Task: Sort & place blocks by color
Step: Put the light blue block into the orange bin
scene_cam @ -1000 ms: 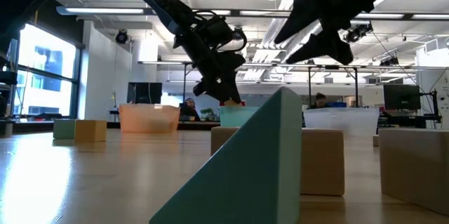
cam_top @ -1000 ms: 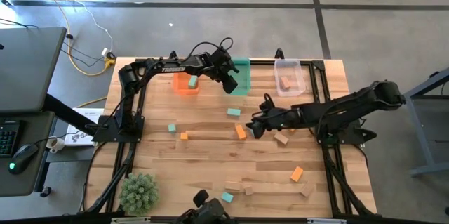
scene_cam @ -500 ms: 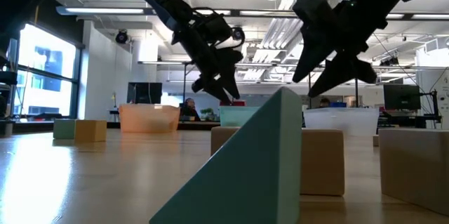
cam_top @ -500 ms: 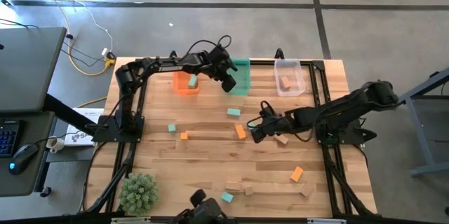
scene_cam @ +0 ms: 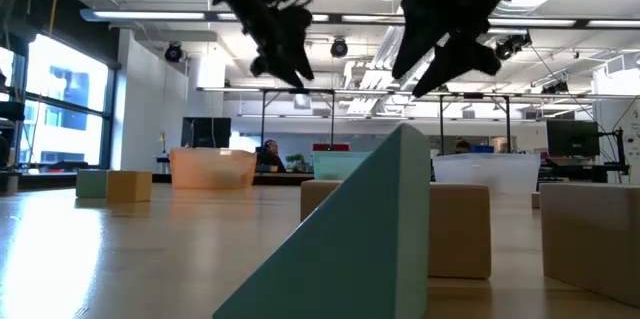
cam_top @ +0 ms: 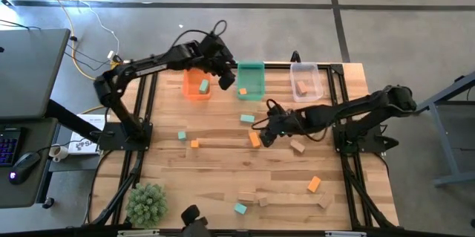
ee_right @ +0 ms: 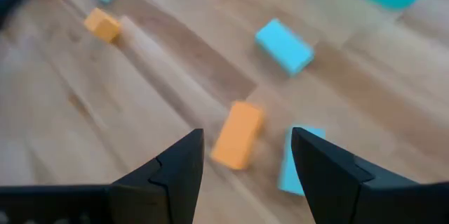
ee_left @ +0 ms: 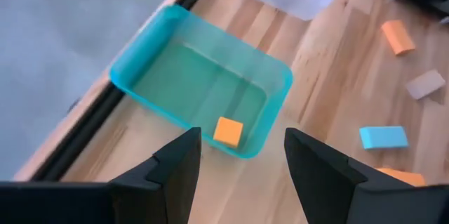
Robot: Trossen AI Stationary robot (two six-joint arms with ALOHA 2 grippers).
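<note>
hovering above the far edge of the table, the left gripper (cam_top: pixel 223 81) has swung from over the teal rectangular plastic bin (cam_top: pixel 251 81) toward the orange plastic bin (cam_top: pixel 196 88) at upper centre of the high view, its fingers spread with nothing between them. they widened within the last second, and a small orange cube (ee_left: pixel 228 132) sits inside the teal bin in the left wrist view, which the left gripper has just released there.

the right gripper (cam_top: pixel 265 134) has stayed over mid-table and now hangs with its fingers apart above an orange wooden bar (ee_right: pixel 237 135), not yet touching it; a teal block (ee_right: pixel 283 45) lies just beyond.

the other blocks remain scattered: teal and orange pieces at left of centre, a plain wood block (cam_top: pixel 297 146) right of centre, and more along the lower edge. the clear plastic bin (cam_top: pixel 306 81) at upper right holds one piece. most sorting remains.
</note>
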